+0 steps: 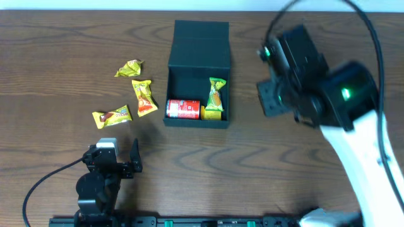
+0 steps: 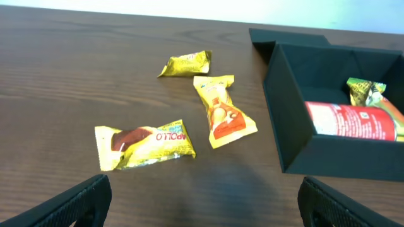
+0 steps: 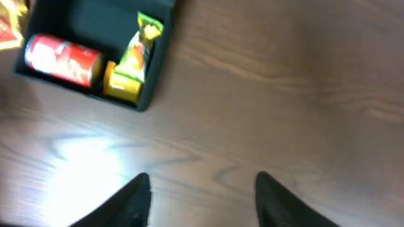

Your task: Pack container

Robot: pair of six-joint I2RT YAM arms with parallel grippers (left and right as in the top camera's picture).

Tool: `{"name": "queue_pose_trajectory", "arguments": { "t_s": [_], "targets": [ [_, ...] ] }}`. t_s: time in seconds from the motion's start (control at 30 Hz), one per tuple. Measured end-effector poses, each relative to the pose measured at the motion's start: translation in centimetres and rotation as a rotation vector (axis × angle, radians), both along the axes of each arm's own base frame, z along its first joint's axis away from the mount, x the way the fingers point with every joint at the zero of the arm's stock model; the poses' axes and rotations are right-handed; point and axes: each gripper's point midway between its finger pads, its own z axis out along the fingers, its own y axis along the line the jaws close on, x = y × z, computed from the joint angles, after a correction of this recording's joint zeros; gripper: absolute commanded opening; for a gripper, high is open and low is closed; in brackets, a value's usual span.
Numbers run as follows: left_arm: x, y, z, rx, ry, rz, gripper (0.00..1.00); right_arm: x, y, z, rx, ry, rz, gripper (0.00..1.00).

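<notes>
The container (image 1: 169, 94) is a dark square box with its flap lid (image 1: 201, 38) folded back at the far side. Inside lie a red can (image 1: 183, 109), a green-yellow packet (image 1: 216, 93) and a small yellow packet (image 1: 213, 114). My right gripper (image 1: 271, 96) hovers open and empty right of the box; in its wrist view (image 3: 202, 189) the box (image 3: 154, 75) lies at upper left. My left gripper (image 1: 115, 159) is open and empty near the front edge. Its wrist view (image 2: 203, 202) shows the box (image 2: 297, 126) at right.
Three yellow snack packets lie on the wooden table left of the box: one far (image 1: 129, 68), one orange-yellow in the middle (image 1: 144, 97), one near (image 1: 112, 115). They also show in the left wrist view, ahead of the fingers (image 2: 145, 144).
</notes>
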Motion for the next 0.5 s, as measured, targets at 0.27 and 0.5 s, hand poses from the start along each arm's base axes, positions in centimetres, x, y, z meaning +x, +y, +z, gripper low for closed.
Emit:
{"name": "queue_pose_trajectory", "arguments": {
  "t_s": [0.27,0.5],
  "targets": [
    [-0.1,-1.2,0.0,-0.12,0.01,-0.034,0.95,-9.0,-3.2,-3.8,0.077,0.025,0.06,0.99],
    [-1.0,-5.1,0.4,-0.62,0.119,-0.095,0.95,-11.7,-1.4,-5.9,0.21,0.091,0.134,0.99]
  ]
}}
